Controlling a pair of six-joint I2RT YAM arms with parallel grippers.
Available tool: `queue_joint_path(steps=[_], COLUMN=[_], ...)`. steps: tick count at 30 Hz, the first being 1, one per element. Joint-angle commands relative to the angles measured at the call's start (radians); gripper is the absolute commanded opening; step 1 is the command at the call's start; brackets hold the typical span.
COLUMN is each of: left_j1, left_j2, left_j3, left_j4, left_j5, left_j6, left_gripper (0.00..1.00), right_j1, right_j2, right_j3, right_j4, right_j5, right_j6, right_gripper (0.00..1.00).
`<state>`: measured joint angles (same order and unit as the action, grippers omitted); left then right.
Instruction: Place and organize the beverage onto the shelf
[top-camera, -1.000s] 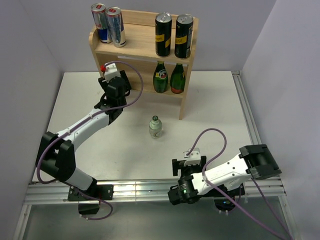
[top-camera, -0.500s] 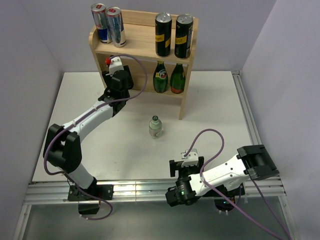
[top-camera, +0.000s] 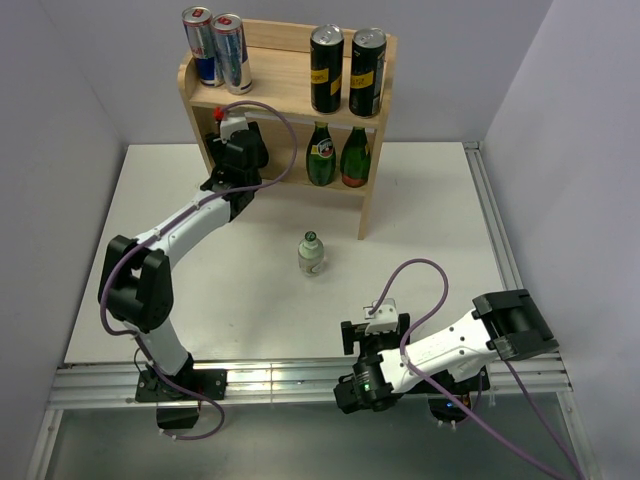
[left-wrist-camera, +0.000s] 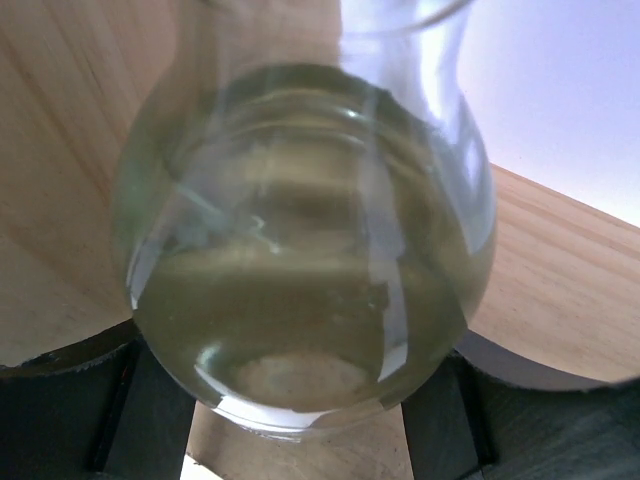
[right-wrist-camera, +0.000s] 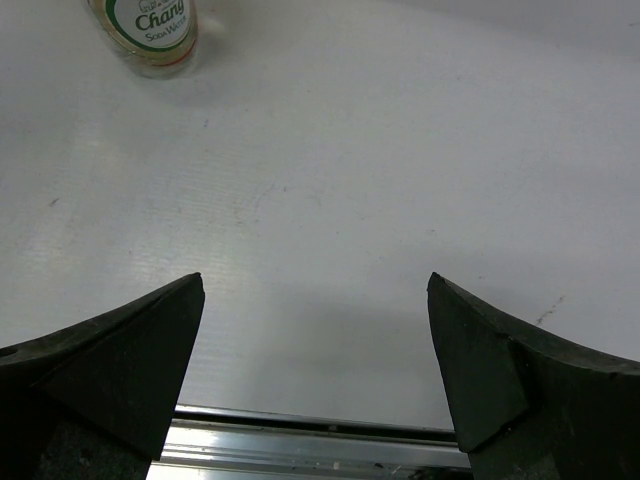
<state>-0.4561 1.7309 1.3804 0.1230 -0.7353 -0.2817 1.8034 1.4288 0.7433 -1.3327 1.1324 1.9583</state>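
Two-tier wood shelf (top-camera: 282, 82): four cans (top-camera: 326, 70) atop, two green bottles (top-camera: 320, 156) below.

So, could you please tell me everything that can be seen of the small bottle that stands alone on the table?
The small bottle looks like clear glass, with a dark greenish cap and a white label that reads "Chang Soda Water" in green. It stands upright on the white table, in front of the shelf and apart from it. Nothing but the table touches it.
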Motion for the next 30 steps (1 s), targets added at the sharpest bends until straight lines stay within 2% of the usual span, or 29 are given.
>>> queue_joint_path(steps=[1,2,3,4,5,7,9,11,12,13,14,22,30], left_j1=[0.023,0.025,0.025,0.027,0.025,0.025,0.024,0.025,0.025,0.025,0.025,0.025,0.023], left_j2=[0.007,0.004,-0.001,-0.007,-0.023,-0.046,-0.059,-0.074,-0.077,-0.080,-0.083,-0.132,-0.223], left_j3=[0.057,0.054,0.051,0.040,0.033,0.014,0.006,0.000,-0.004,-0.004,-0.004,-0.021,-0.073], left_j4=[0.041,0.041,0.040,0.041,0.044,0.043,0.043,0.035,0.036,0.037,0.032,0.007,-0.031], left_j5=[0.004,0.005,0.010,0.022,0.024,0.025,0.020,0.019,0.019,0.019,0.023,0.051,0.164], left_j6=[0.018,0.016,0.015,0.010,0.007,-0.004,-0.005,-0.002,0.004,0.006,0.009,-0.008,-0.027], left_gripper=[0.19,0.30,0.35,0.46,0.50,0.50,0.58,0.76,0.81,0.95,0.99,0.99,0.99], right_j1=[0.008,0.008,0.010,0.010,0.010,0.010,0.011,0.014,0.017,0.019,0.019,0.030,0.039], right_j2=[-0.019,-0.018,-0.016,-0.015,-0.013,-0.008,-0.001,0.007,0.010,0.016,0.019,0.036,0.044], right_j3=[-0.009,-0.009,-0.007,-0.005,-0.002,0.001,0.008,0.014,0.021,0.024,0.027,0.044,0.047], right_j4=[-0.077,-0.077,-0.077,-0.076,-0.076,-0.077,-0.080,-0.088,-0.089,-0.091,-0.097,-0.111,-0.111], right_j5=[0.021,0.020,0.020,0.021,0.021,0.023,0.023,0.023,0.024,0.024,0.026,0.023,0.020], right_j6=[0.433,0.433,0.433,0.433,0.430,0.429,0.427,0.432,0.433,0.433,0.433,0.445,0.447], right_gripper=[1.00,0.99,1.00,0.99,1.00,1.00,0.99,0.99,1.00,1.00,1.00,0.99,0.99])
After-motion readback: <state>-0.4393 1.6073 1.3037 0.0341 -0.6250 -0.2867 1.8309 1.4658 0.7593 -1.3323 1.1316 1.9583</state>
